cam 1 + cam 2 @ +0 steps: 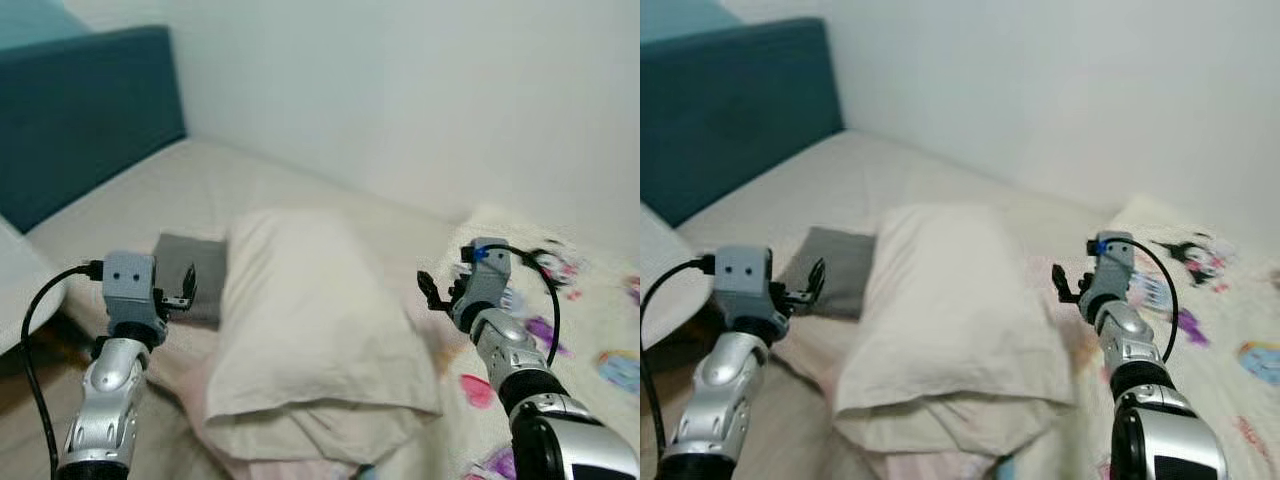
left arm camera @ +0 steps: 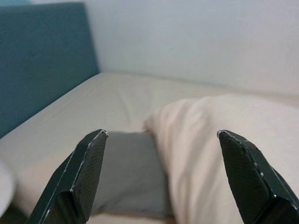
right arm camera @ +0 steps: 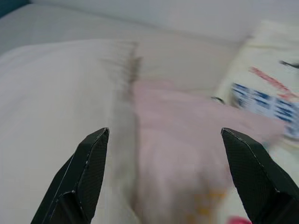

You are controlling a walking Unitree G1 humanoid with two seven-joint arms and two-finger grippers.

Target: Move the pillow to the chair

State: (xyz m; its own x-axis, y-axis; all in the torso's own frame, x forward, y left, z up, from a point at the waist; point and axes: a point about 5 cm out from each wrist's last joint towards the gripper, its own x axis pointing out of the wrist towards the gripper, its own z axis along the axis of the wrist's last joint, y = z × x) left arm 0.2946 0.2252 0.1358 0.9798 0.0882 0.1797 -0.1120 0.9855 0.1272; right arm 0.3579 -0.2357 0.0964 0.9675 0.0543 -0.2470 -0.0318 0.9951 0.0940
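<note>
Left eye view: a big cream pillow (image 1: 310,320) lies on the bed (image 1: 200,185), away from the blue headboard (image 1: 80,120). A flat grey cushion (image 1: 192,270) peeks out from under the pillow on the headboard side. The left end effector (image 1: 182,290) is just beside the pillow on that side, over the grey cushion. The right end effector (image 1: 432,291) is just beside the pillow on the other side, near a blanket with cartoon pictures (image 1: 590,330).

Right eye view: the same scene, with the pillow between both end effectors.

Left wrist view: the two black fingers (image 2: 84,177) are wide apart. The pillow and grey cushion sit past them.

Right wrist view: the fingers (image 3: 86,172) are wide apart too, above the pillow and a pink sheet (image 3: 187,149). This picture is blurry.
</note>
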